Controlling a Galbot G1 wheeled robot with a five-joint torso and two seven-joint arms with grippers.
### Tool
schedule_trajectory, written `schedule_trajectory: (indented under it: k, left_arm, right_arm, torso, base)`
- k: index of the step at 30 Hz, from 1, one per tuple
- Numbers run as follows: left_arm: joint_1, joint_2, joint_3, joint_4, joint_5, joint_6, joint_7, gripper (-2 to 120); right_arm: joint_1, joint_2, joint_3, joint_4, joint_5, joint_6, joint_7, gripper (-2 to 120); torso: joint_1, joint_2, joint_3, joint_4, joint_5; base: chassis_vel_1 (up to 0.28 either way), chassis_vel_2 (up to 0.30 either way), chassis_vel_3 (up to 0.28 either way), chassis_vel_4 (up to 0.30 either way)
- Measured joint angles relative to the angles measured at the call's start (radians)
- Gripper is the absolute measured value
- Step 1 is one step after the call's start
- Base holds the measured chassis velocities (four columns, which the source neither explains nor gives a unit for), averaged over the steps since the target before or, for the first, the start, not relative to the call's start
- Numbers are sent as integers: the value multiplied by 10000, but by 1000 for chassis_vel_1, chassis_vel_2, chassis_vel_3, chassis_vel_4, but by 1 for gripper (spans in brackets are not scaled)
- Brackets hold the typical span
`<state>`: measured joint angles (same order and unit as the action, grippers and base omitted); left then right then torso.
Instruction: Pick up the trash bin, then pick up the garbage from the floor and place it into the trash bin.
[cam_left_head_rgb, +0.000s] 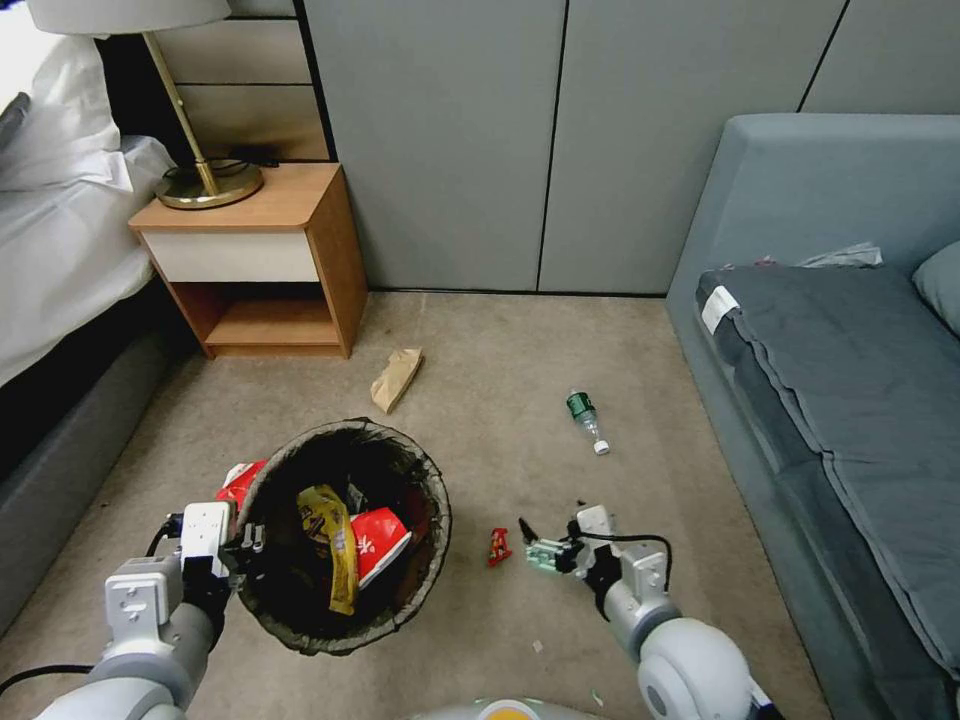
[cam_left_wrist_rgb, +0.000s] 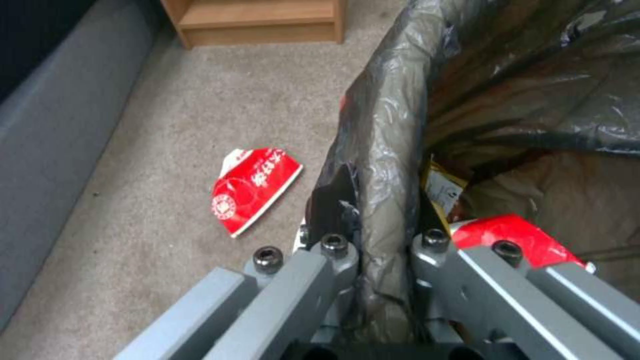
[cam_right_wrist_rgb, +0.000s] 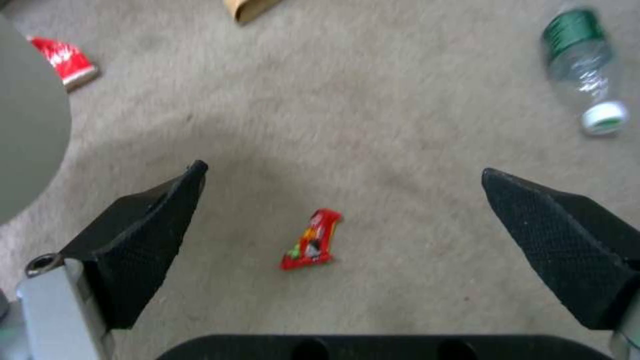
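Our left gripper clamps the round black-bagged trash bin's rim; our right gripper hangs spread above a small red wrapper on open beige carpet.

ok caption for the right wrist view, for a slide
Open right gripper hovering above a small red candy wrapper on beige carpet, green-labelled clear plastic bottle lying nearby.

The trash bin hides most of a red-and-white carton lying at its ten o'clock, and its own white wall is covered by the dark bag. In the right wrist view the brown paper scrap is cut off at twelve o'clock. The small red wrapper's print is too blurred to read.
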<state>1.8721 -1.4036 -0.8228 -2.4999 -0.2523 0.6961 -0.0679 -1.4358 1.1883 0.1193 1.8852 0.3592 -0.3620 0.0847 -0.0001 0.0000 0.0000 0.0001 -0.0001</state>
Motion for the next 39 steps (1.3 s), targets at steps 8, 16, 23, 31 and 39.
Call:
schedule_trajectory:
  k: [8, 16, 23, 31, 39]
  left_arm:
    - [11, 5, -11, 0, -6, -4, -4, 1]
    - [33, 7, -19, 0, -4, -4, -6, 1]
    - [73, -14, -19, 0, 13, -4, -6, 1]
    - [78, -28, -20, 0, 22, -5, -6, 1]
    - [87, -50, -20, 0, 44, -5, -5, 1]
  right_arm:
    - [520, 103, -393, -1017, 163, -33, -175, 100]
    - [1144, 401, -644, -2388, 104, 192, -336, 100]
    - [1648, 646, -805, -3205, -123, 439, -374, 100]
    - [2393, 912, -1107, -4183, -749, 731, -518, 100]
    - [2970, 1111, -1419, -4963, -1073, 930, -695, 100]
  torso:
    - [1, 0, 0, -2, 1]
    - [1, 0, 0, -2, 0]
    - [1, 0, 0, -1, 1]
    - [1, 0, 0, -1, 1]
    - [1, 0, 0, -2, 1]
  base:
    - [0, 0, 0, 0]
    - [0, 0, 0, 0]
    - [0, 0, 0, 0]
    - [0, 0, 0, 0]
    - [0, 0, 0, 0]
